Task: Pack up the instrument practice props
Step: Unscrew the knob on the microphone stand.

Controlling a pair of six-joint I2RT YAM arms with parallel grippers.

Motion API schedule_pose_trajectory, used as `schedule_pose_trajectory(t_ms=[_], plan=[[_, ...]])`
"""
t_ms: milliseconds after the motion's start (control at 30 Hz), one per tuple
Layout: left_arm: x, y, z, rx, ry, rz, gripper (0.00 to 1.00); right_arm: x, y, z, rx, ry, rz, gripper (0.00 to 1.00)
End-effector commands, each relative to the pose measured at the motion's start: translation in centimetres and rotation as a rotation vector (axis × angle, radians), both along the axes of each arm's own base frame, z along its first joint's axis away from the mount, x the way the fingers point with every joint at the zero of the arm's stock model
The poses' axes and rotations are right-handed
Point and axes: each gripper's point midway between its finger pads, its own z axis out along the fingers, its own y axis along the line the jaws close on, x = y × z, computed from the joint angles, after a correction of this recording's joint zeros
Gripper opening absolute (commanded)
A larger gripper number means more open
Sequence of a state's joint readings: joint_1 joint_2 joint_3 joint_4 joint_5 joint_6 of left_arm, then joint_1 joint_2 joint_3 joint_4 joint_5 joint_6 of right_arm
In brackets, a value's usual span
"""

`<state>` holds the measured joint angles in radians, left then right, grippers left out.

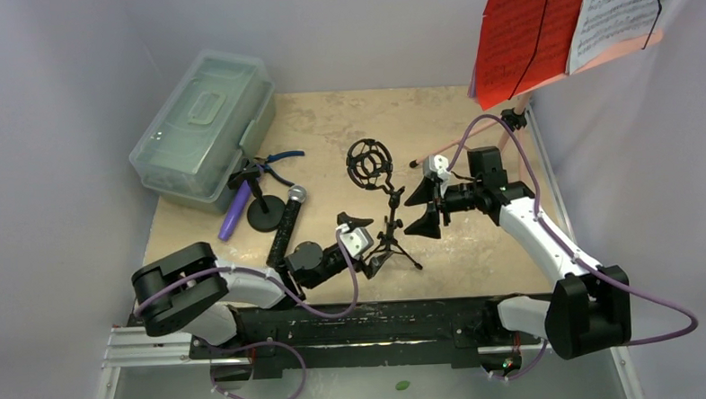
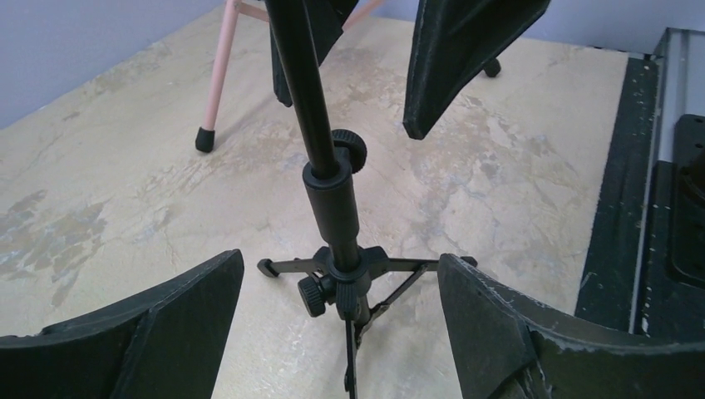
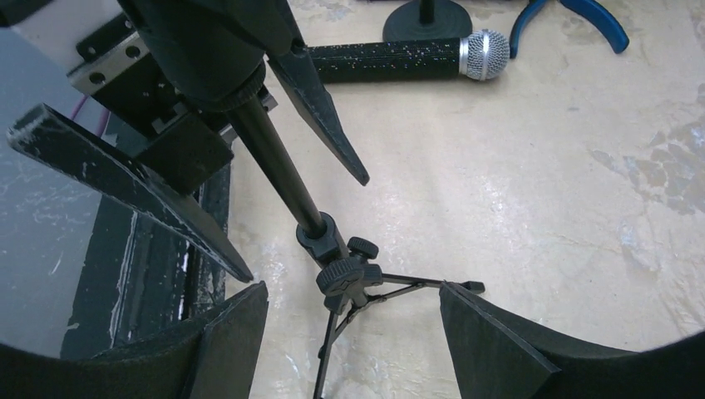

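Between the parted fingers of both end effectors stands the black mic tripod (image 1: 392, 225), a thin pole on three splayed legs with a round black cage ring (image 1: 369, 163) at its top. The left end effector (image 1: 367, 244) faces the pole from the arm-base side, jaws wide apart; in its wrist view (image 2: 341, 332) the tripod (image 2: 332, 199) sits midway in the gap, with bare desk showing on either side and no finger touching it. The right end effector (image 1: 422, 210) faces the same pole from the opposite side, also spread wide. Its wrist view (image 3: 357, 349) shows the tripod's collar and leg hub (image 3: 339, 266) centred between its fingers, again without contact. The two end effectors are close to each other, with only the pole between them.

Just beyond the left end effector lies a black-and-silver microphone (image 1: 286, 225), flat on the beige marbled desk (image 1: 328, 120). Past it are a round-based black stand (image 1: 262, 211), a purple microphone (image 1: 235, 212) and blue-handled pliers (image 1: 280, 160). Farther out on that side sits a clear greenish plastic case (image 1: 202, 125), lid shut. Behind the right end effector rises a pink music rack (image 1: 626, 48) carrying red pages (image 1: 526, 30) and white sheet music (image 1: 620, 8).
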<state>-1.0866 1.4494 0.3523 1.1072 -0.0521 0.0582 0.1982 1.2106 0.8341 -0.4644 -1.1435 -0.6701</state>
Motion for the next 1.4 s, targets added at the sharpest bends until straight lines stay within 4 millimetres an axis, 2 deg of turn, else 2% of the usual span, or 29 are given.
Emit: schedule_pose_trajectory(t_ms=[0, 200, 367, 500, 667, 867, 1067, 1233, 1367], plan=[[1.9, -0.8, 4.1, -0.137, -0.104, 0.09, 0.85, 0.4, 0.0, 1.5, 0.017, -0.006, -0.007, 0.79], [2.6, -2.2, 3.8, -0.159, -0.091, 0.09, 0.78, 0.5, 0.0, 1.5, 0.014, -0.011, -0.011, 0.79], [2.8, -3.5, 3.3, -0.157, -0.08, 0.066, 0.65, 0.6, -0.1, 1.6, 0.013, -0.018, -0.015, 0.78], [2.7, -4.1, 3.0, -0.144, -0.079, 0.045, 0.47, 0.6, -0.1, 1.7, 0.014, -0.019, -0.017, 0.78], [2.3, -4.5, 2.2, -0.104, -0.077, 0.012, 0.34, 0.6, -0.2, 1.8, 0.015, -0.02, -0.018, 0.78], [1.8, -4.8, 2.3, -0.072, -0.084, -0.034, 0.0, 0.5, -0.2, 1.6, 0.012, -0.025, -0.017, 0.78], [1.1, -4.5, 4.0, -0.043, -0.105, -0.122, 0.0, -1.3, 0.0, 1.5, 0.041, -0.04, 0.07, 0.78], [1.4, -3.1, 5.1, -0.055, -0.081, -0.168, 0.0, -3.2, 0.1, 1.7, 0.077, -0.096, 0.17, 0.77], [1.5, -2.9, 5.1, -0.073, -0.048, -0.207, 0.0, -3.9, 0.2, 1.7, 0.098, -0.105, 0.192, 0.74]])
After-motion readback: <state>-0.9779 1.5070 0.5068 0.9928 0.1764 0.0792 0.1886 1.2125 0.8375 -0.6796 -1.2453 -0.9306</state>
